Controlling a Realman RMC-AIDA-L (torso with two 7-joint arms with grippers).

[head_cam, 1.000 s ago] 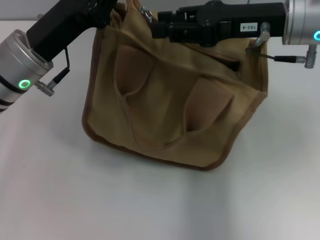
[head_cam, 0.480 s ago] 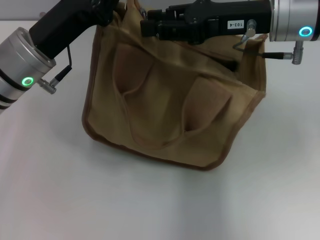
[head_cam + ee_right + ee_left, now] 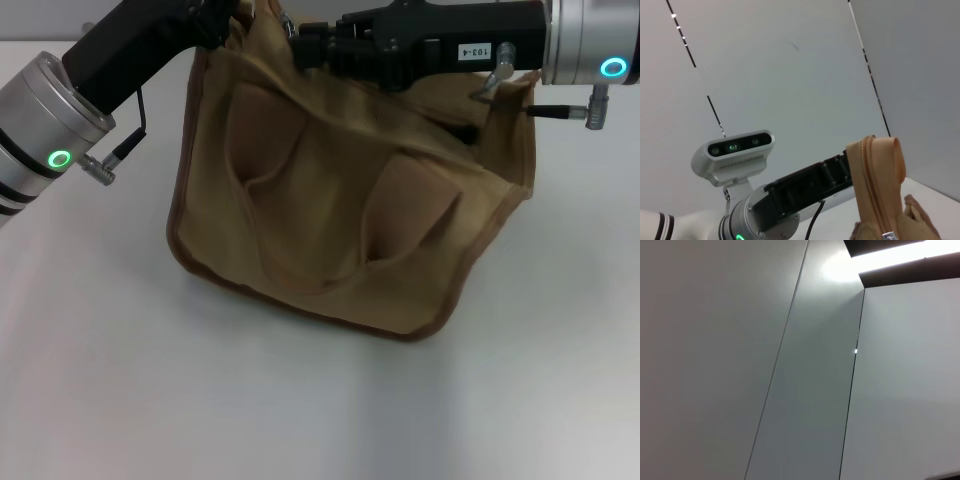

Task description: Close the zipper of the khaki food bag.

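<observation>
While I worked the zipper point(image 3: 290, 25) | khaki food bag point(image 3: 340, 210) top hidden | progress: could not tell | left jaw nearly shut, right jaw closing.

Bright, even overhead light, soft shadows under the bag point(image 3: 340, 220), ceiling-strip glare point(image 3: 890, 255).

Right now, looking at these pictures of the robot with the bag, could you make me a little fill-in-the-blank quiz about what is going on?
1. The khaki food bag stands on a ____ table.
2. The right gripper reaches along the bag's ____ edge.
3. The left gripper is at the bag's top ____ corner in the head view.
4. The left arm's wrist shows a small ____ ring light.

Missing words: white; top; left; green
</observation>
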